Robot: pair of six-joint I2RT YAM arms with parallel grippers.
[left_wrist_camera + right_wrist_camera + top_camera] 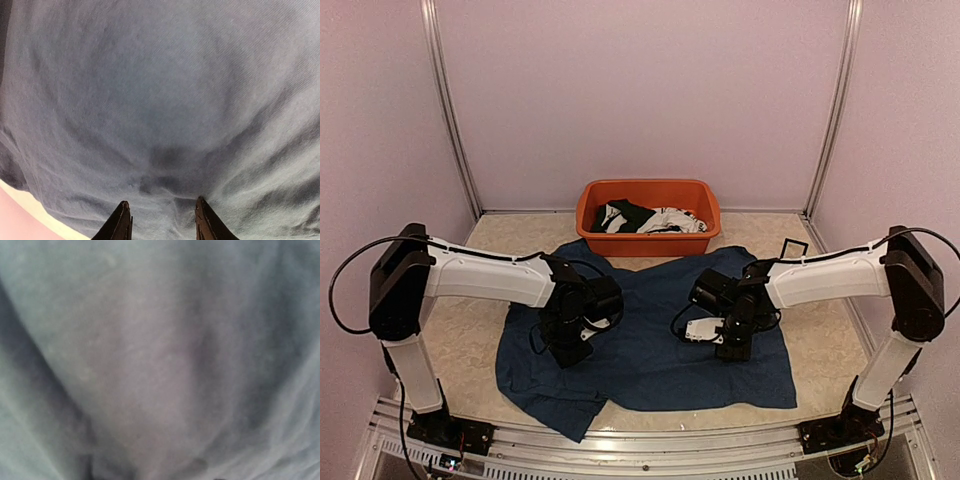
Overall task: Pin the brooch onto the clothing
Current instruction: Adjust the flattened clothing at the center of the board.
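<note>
The clothing, a large navy T-shirt, lies spread and rumpled across the table. My left gripper points down onto its left half. In the left wrist view the fingers stand apart over puckered cloth, so the left gripper is open with only a small wrinkle between the tips. My right gripper presses down onto the shirt's right half. The right wrist view is filled with blurred blue fabric, and its fingers do not show. The brooch is not in view.
An orange tub with black and white garments stands just behind the shirt's far edge. A small black square frame lies on the table at the back right. Pale walls close in three sides.
</note>
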